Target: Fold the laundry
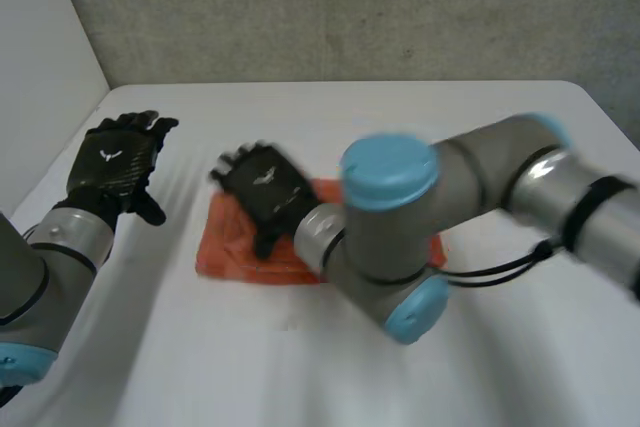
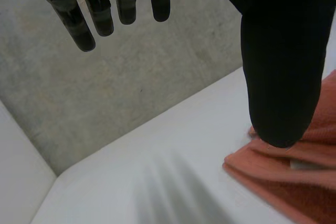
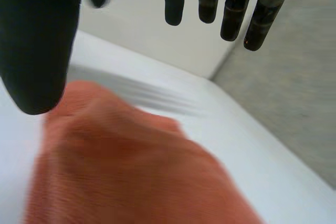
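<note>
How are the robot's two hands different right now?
The right hand is over the orange cloth; the left hand is over bare table, apart from it. The right arm reaches across to the middle; the left arm is at its own side. Both hands are black, with straight fingers.

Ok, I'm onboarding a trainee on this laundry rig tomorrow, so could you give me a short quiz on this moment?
1. True or false: the left robot hand grips the orange cloth.
2. Which robot hand is over the cloth? A) left B) right C) both
3. Fill in: the fingers of the right robot hand are ____ (straight or curled).
Key: 1 false; it is open and apart from the cloth, over the white table. 2 B. 3 straight.
</note>
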Robot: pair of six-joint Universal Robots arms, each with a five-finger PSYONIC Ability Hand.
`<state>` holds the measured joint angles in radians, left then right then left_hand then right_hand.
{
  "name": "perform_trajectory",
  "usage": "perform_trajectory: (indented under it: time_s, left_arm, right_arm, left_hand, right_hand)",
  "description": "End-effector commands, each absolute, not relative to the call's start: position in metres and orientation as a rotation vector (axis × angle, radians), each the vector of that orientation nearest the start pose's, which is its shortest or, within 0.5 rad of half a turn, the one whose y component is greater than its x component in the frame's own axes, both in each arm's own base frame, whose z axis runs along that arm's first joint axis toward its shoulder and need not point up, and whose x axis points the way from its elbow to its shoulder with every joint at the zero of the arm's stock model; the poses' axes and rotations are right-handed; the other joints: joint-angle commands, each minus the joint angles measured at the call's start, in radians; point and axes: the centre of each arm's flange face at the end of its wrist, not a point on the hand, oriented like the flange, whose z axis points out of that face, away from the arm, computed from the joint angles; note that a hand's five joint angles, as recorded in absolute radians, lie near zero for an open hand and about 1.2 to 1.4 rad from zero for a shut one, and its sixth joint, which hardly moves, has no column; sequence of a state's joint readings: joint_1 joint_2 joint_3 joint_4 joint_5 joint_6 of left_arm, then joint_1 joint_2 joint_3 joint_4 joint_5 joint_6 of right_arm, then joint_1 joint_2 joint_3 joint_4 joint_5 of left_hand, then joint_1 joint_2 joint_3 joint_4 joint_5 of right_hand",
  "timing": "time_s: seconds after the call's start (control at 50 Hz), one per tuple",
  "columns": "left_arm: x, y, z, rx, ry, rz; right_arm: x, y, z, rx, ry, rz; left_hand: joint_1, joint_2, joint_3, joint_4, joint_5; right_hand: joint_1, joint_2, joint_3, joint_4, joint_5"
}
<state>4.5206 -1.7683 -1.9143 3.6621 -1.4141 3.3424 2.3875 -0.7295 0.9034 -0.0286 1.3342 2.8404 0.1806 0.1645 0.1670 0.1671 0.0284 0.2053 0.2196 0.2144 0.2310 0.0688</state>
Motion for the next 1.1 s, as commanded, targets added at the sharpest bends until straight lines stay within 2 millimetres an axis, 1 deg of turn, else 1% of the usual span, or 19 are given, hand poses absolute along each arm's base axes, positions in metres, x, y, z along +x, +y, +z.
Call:
perform_trajectory:
  time_s: [0.02,0.06,0.08,0.12,0.14,0.18,0.24,0.28,0.34,0.42,0.68,0.76,0.9,0.94,0.96,0.98,1.0,1.02,1.1]
  left_arm:
    - [-0.235,-0.274,0.207,0.735,2.21,-2.374]
    - [-0.254,-0.265,0.204,0.81,2.234,-2.401]
    - [-0.254,-0.265,0.204,0.81,2.234,-2.402]
    - [-0.279,-0.257,0.19,0.915,2.294,-2.393]
    - [-0.279,-0.257,0.19,0.916,2.295,-2.393]
    - [-0.303,-0.251,0.179,1.006,2.321,-2.398]
    - [-0.308,-0.252,0.17,1.032,2.341,-2.371]
    - [-0.315,-0.255,0.151,1.067,2.385,-2.31]
    - [-0.316,-0.257,0.138,1.077,2.432,-2.246]
    - [-0.315,-0.258,0.132,1.075,2.465,-2.196]
    - [-0.291,-0.277,0.131,0.844,2.439,-2.119]
    - [-0.282,-0.284,0.13,0.782,2.429,-2.091]
    - [-0.278,-0.28,0.125,0.851,2.36,-2.023]
    - [-0.276,-0.278,0.123,0.877,2.337,-2.002]
    - [-0.275,-0.276,0.123,0.896,2.32,-1.984]
    - [-0.273,-0.274,0.124,0.906,2.306,-1.974]
    - [-0.273,-0.274,0.124,0.907,2.306,-1.974]
    - [-0.273,-0.271,0.126,0.911,2.3,-1.974]
    - [-0.271,-0.266,0.132,0.911,2.294,-1.985]
  right_arm:
    - [0.377,-0.251,0.219,-1.114,1.817,-1.783]
    - [0.349,-0.259,0.213,-1.082,1.919,-1.766]
    - [0.349,-0.259,0.213,-1.082,1.92,-1.766]
    - [0.312,-0.276,0.196,-1.033,2.069,-1.733]
    - [0.312,-0.276,0.196,-1.032,2.07,-1.732]
    - [0.282,-0.286,0.177,-0.973,2.191,-1.682]
    - [0.267,-0.288,0.163,-0.946,2.237,-1.654]
    - [0.264,-0.288,0.156,-0.944,2.239,-1.646]
    - [0.259,-0.29,0.141,-0.941,2.232,-1.631]
    - [0.257,-0.288,0.127,-0.942,2.229,-1.592]
    - [0.258,-0.286,0.12,-0.832,2.216,-1.547]
    - [0.259,-0.288,0.111,-0.817,2.207,-1.55]
    - [0.261,-0.29,0.105,-0.821,2.21,-1.547]
    - [0.261,-0.291,0.106,-0.818,2.209,-1.562]
    - [0.261,-0.291,0.106,-0.818,2.209,-1.562]
    - [0.261,-0.292,0.106,-0.817,2.204,-1.572]
    - [0.261,-0.292,0.106,-0.817,2.204,-1.572]
    - [0.26,-0.292,0.107,-0.817,2.2,-1.583]
    - [0.254,-0.295,0.113,-0.79,2.227,-1.622]
  left_hand:
    - [-0.006,0.01,0.008,0.007,-0.028]
    - [-0.005,0.011,0.008,0.008,-0.028]
    - [-0.005,0.011,0.008,0.008,-0.028]
    - [-0.002,0.014,0.011,0.011,-0.025]
    - [-0.002,0.014,0.011,0.011,-0.025]
    - [-0.002,0.014,0.011,0.011,-0.025]
    - [-0.002,0.014,0.011,0.011,-0.025]
    - [0.001,0.017,0.014,0.014,-0.022]
    - [0.001,0.017,0.014,0.014,-0.022]
    - [0.001,0.017,0.014,0.014,-0.022]
    - [0.001,0.017,0.014,0.014,-0.022]
    - [0.003,0.02,0.017,0.017,-0.019]
    - [0.004,0.02,0.017,0.017,-0.019]
    - [0.001,0.017,0.014,0.014,-0.022]
    - [0.001,0.017,0.014,0.014,-0.022]
    - [0.001,0.017,0.014,0.014,-0.022]
    - [0.001,0.017,0.014,0.014,-0.022]
    - [-0.002,0.014,0.011,0.011,-0.025]
    - [-0.002,0.014,0.011,0.011,-0.025]
  right_hand:
    - [-0.031,-0.045,-0.04,-0.056,-0.069]
    - [-0.031,-0.045,-0.04,-0.056,-0.069]
    - [-0.031,-0.045,-0.04,-0.056,-0.069]
    - [-0.031,-0.045,-0.04,-0.056,-0.069]
    - [-0.031,-0.045,-0.04,-0.056,-0.069]
    - [0.002,-0.012,-0.007,-0.023,-0.036]
    - [0.012,-0.002,0.003,-0.014,-0.026]
    - [0.018,0.003,0.009,-0.008,-0.02]
    - [0.041,0.027,0.032,0.015,0.003]
    - [0.094,0.08,0.085,0.068,0.056]
    - [0.308,0.294,0.299,0.283,0.27]
    - [0.498,0.484,0.489,0.473,0.46]
    - [0.622,0.608,0.613,0.597,0.584]
    - [0.821,0.807,0.812,0.795,0.783]
    - [0.822,0.808,0.813,0.796,0.784]
    - [0.973,0.959,0.964,0.948,0.935]
    - [0.975,0.96,0.966,0.949,0.937]
    - [1.189,1.175,1.18,1.163,1.151]
    - [1.191,1.177,1.182,1.165,1.153]
